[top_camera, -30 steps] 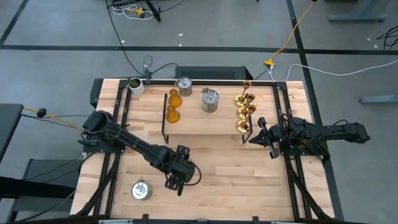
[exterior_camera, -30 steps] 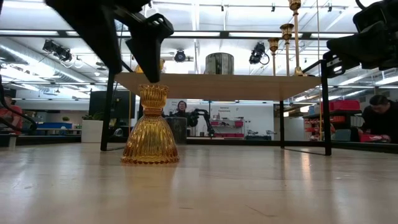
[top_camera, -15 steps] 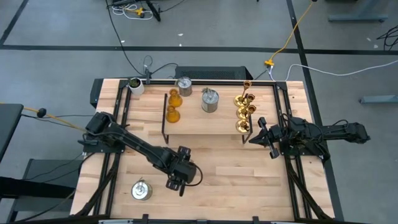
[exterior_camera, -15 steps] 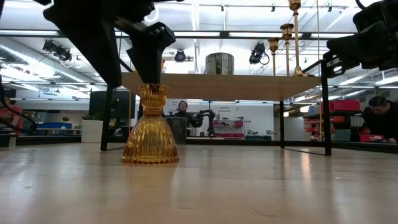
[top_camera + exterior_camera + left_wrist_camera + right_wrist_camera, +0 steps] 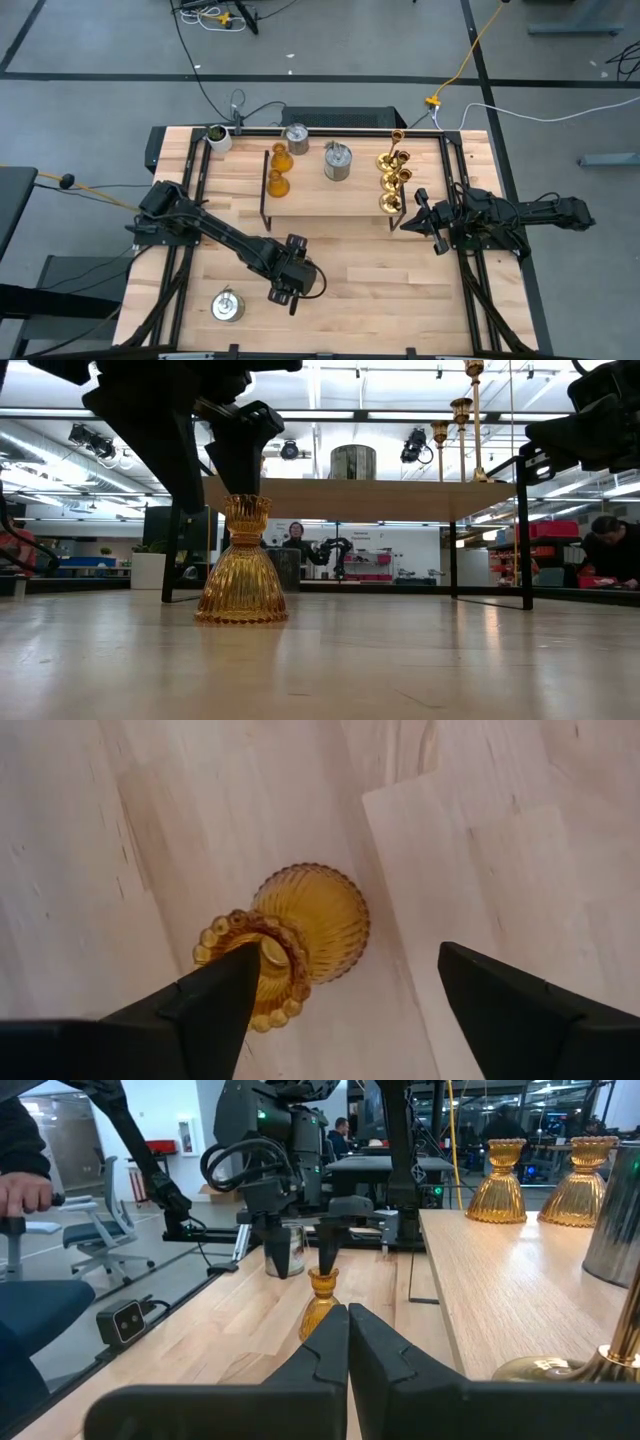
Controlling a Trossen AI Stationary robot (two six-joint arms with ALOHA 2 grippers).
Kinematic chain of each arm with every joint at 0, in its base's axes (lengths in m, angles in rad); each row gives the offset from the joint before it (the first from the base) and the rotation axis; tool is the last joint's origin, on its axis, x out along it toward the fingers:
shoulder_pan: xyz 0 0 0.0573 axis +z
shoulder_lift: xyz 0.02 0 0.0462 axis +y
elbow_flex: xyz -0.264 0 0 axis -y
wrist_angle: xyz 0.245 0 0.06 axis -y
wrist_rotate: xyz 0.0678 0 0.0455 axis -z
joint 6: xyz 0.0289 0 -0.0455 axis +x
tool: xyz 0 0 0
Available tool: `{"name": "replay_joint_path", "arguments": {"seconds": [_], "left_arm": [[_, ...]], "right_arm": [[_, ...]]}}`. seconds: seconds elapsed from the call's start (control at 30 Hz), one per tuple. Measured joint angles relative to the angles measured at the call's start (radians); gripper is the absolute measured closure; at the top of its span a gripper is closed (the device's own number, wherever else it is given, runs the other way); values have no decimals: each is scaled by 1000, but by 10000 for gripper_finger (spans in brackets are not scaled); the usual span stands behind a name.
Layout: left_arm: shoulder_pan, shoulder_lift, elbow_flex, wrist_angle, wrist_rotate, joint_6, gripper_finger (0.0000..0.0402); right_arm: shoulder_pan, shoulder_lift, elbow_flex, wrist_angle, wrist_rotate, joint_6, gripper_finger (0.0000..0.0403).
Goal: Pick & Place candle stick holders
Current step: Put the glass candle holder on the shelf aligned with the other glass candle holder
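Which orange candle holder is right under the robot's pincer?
The orange holder standing alone on the bare table, below the left pincer. The other two orange holders stand on the wooden rack.

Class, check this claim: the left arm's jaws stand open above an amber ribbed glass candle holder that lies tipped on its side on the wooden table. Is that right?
Not quite. The amber ribbed glass candle holder stands upright on its flared base, not on its side; the low view shows this. The rest holds: the left gripper has its jaws open above it, over the wooden table.
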Motion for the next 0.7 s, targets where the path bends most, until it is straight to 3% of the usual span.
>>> {"name": "replay_joint_path", "arguments": {"seconds": [0.7], "left_arm": [[0,0,-30,1,-12,8,184]], "right_arm": [[0,0,0,0,0,0,389]]}}
